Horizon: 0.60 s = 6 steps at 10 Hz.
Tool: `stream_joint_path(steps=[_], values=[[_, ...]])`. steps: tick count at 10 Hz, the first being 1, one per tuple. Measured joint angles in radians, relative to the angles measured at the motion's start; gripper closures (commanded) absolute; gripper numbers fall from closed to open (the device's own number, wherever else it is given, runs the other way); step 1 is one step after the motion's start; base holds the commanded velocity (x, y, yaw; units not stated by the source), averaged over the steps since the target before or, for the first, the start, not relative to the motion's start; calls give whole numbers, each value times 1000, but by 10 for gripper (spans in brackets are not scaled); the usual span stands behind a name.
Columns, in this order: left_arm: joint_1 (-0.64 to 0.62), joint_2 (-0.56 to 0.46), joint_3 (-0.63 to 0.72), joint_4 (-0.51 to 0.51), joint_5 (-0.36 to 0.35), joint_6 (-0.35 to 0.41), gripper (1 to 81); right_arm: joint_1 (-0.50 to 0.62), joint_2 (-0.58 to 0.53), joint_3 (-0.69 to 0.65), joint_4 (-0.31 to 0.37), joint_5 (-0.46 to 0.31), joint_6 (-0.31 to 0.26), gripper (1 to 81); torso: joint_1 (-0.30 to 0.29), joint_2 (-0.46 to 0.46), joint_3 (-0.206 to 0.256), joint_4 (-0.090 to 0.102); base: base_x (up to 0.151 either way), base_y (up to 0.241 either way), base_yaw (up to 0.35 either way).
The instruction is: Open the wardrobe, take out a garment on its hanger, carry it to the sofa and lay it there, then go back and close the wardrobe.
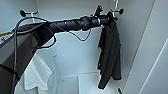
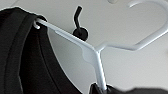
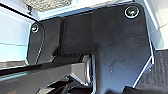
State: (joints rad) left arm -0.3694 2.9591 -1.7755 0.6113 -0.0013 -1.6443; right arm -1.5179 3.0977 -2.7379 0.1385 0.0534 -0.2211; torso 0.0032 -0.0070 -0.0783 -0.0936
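wardrobe (image 1: pixel 75 57) is open, you're looking into its white inside. left arm reaches in from the left, left gripper (image 1: pixel 110 15) up at the top of the garment (image 1: pixel 110 55), right by the hanger (image 2: pixel 95 53). can't tell how wide the claw is, fingers aren't readable, but it most likely has hold of the hanger. garment hangs limp on the right side of the wardrobe; in the left wrist view its black cloth drapes one hanger arm and the curved hook (image 2: pixel 150 22) shows white against the pale wall, with a black peg (image 2: pixel 79 30) behind. white shirt (image 1: pixel 37 72) hangs low left, well apart, leave it. step looks like taking the hanger off: keep hold of it, lift up first so the hook clears, then draw straight out, slow, so the sleeves don't snag the door edge. right gripper state: can't tell.
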Motion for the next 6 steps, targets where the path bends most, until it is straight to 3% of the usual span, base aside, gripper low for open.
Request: stream_joint_path(steps=[2, 6], values=[[0, -40, 35, 13, 39, -3, 811, 3, -3, 0, 0, 1, 0, 10, 0, 0, 0, 46, 0, 0, 0], [11, -45, 150, 32, 46, 1, 811, 7, -4, 14, 0, 7, 2, 10, 0, 0, 0, 50, 0, 0, 0]])
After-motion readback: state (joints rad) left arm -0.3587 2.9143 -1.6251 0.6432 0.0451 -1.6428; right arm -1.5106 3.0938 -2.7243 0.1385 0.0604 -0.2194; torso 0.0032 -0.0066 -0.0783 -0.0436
